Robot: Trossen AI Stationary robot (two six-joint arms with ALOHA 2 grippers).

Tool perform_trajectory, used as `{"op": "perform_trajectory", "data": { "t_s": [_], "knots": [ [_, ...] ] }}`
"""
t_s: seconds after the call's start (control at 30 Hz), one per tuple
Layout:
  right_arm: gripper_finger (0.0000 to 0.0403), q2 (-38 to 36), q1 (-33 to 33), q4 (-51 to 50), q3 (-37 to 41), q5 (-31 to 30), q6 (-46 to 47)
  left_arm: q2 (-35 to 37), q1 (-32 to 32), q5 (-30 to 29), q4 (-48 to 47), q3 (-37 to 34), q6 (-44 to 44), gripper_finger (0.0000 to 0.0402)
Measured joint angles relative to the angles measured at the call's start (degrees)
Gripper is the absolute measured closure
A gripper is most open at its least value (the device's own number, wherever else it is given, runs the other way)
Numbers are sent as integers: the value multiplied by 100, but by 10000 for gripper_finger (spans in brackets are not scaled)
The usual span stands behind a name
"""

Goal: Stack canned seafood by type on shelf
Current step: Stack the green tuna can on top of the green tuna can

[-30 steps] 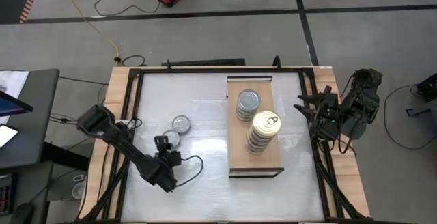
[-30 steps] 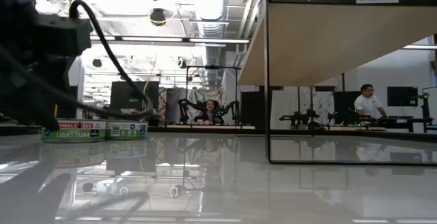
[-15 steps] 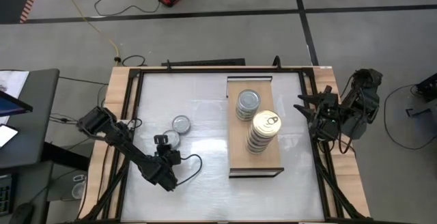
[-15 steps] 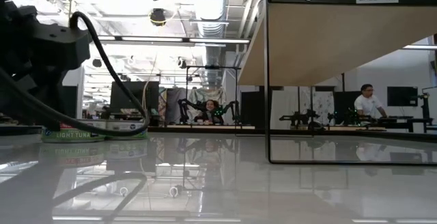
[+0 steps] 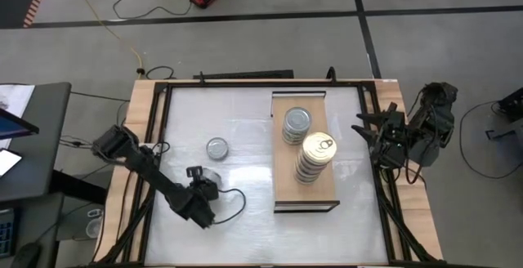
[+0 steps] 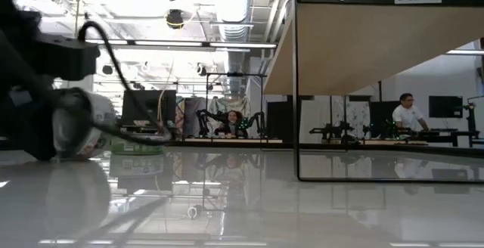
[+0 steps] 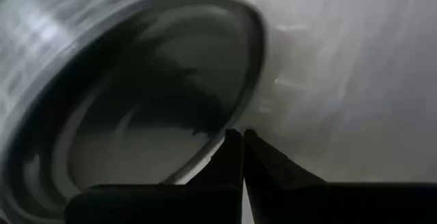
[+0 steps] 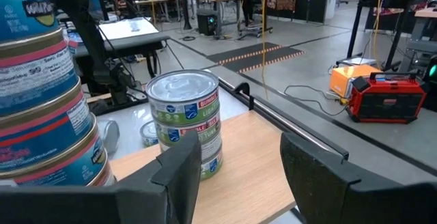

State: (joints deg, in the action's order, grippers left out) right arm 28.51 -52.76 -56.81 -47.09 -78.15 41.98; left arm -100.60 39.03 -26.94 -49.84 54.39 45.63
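- The short round metal tin with a plain silver lid (image 7: 136, 94) lies tilted on the glossy grey-white worktop (image 5: 245, 211), well left of the shelf. Its lid faces sideways, not up.
- The left end effector (image 7: 240, 138) is right at this tin's rim with its two dark fingers pressed together. Whether they nip the thin rim or only touch it cannot be told. My guess is that the tilt comes from a grip that caught the edge and not the body.
- A second loose silver-lidded tin (image 5: 216, 148) stands upright near it, farther from the left arm. It probably waits its turn.
- The long light-wood shelf board with a thin dark frame (image 5: 286, 178) carries two piles, one for each kind. The pile of silver-lidded tins (image 5: 297, 125) is at the far end. The taller pile of gold pull-tab tins (image 5: 317, 155) is just beside it, towards the near end.
- The right end effector (image 8: 232, 162) waits at the worktop's right edge, facing the shelf. Its fingers are apart and empty.
- The high view gives the layout, but there the arm hides how the tilted tin lies. The low view shows the tin (image 6: 76, 123) leaning with its face towards the camera. Only the left wrist view shows the fingers meeting at the rim.
- The right wrist view alone shows the piles' labels, the silver one (image 8: 184, 125) four tins high.
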Motion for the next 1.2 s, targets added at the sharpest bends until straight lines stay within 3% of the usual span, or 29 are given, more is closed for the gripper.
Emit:
{"op": "perform_trajectory", "data": {
  "t_s": [0.2, 0.33, 0.5, 0.67, 0.77, 1.07, 1.2],
  "knots": [
    [177, 2, -1, 8, 2, 2, 2, 111, -97, -544, -63, 31, 479, 401],
    [177, 2, -1, 8, 2, 2, 1, 460, -200, -701, 163, 211, 211, 401],
    [177, 2, 1, 5, 2, 2, -2, 1022, -241, -359, 107, 720, -802, 401],
    [177, 2, -1, -10, 2, 21, 0, 1400, -285, -4, 5, 1257, -670, 386],
    [177, 2, -1, -10, 2, 24, 0, 1371, -364, 195, -26, 1555, -423, 347],
    [177, 7, -1, 10, 2, 31, 7, 848, -625, 586, -768, 1887, -1062, 165],
    [177, 86, -1, 98, 61, 59, 14, 867, -998, 786, -1012, 1858, -1540, 112]
  ]
}}
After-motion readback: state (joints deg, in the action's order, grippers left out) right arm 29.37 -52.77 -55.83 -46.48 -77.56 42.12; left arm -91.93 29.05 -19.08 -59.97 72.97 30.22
